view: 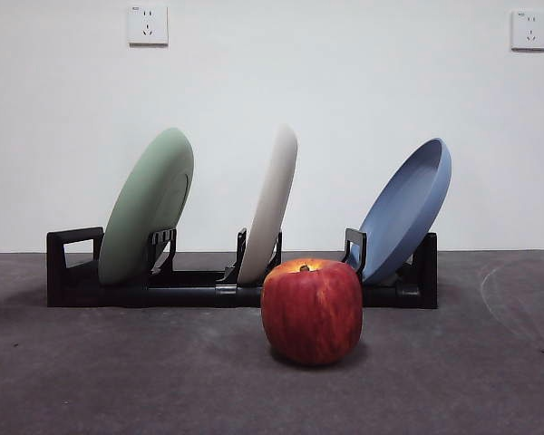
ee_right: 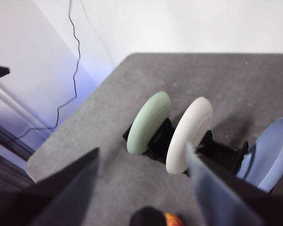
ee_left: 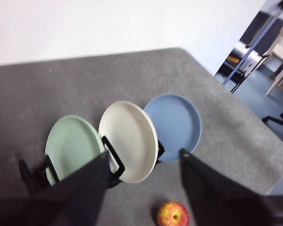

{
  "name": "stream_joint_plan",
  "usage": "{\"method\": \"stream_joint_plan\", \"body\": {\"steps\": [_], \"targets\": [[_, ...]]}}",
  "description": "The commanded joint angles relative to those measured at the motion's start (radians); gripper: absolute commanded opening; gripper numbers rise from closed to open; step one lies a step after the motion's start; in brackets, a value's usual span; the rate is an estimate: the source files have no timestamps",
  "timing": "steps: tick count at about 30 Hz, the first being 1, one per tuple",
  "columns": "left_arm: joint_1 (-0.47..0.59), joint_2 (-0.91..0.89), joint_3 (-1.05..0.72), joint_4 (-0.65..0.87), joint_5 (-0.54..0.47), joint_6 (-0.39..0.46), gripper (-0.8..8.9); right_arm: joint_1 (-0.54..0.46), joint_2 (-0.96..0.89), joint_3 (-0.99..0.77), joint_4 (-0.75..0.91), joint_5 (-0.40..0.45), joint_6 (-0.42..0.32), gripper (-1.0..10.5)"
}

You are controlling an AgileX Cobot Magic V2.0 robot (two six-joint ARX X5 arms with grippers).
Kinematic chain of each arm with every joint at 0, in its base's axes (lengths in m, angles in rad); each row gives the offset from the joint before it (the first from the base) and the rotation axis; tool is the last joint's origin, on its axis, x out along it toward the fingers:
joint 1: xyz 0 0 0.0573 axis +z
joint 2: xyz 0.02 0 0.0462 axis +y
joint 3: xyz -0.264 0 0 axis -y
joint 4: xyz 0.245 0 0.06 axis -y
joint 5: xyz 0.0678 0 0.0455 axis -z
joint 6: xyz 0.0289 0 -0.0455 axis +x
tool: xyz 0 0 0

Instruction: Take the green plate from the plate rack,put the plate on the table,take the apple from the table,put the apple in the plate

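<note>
Nothing done yet: green plate (view: 146,207) sits in rack (view: 72,272), far left slot; apple (view: 311,310) on desk (view: 118,381). Left hand (ee_left: 144,162) and right hand (ee_right: 142,160) both wide, empty, high above.

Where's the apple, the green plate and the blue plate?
apple (view: 311,313): front view, middle of its red side.
green plate (view: 145,208): front view, its pale back face.
blue plate (view: 408,213): front view, its inner face.

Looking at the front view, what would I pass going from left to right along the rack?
Rack's handle loop → green plate → cream-white plate → apple, standing in front of the plate rack → blue plate.
</note>
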State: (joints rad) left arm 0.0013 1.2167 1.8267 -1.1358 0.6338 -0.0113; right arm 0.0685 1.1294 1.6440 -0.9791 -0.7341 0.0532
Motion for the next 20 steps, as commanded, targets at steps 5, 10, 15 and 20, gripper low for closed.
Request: {"method": "stream_joint_plan", "body": {"steps": [5,10,15,20], "targets": [[-0.106,0.160,0.000,0.039,-0.109,-0.023,5.07,0.132,0.045,0.002,0.003,0.095,0.000,5.1],[-0.215,0.299,0.000,0.069,-0.228,-0.032,5.07,0.201,0.071,0.002,0.003,0.149,0.000,5.1],[-0.295,0.410,0.000,0.108,-0.333,-0.033,5.07,0.234,0.080,0.002,0.005,0.187,0.003,5.0],[-0.351,0.501,0.000,0.129,-0.430,-0.033,5.07,0.235,0.079,0.003,0.006,0.192,0.007,5.1]]}}
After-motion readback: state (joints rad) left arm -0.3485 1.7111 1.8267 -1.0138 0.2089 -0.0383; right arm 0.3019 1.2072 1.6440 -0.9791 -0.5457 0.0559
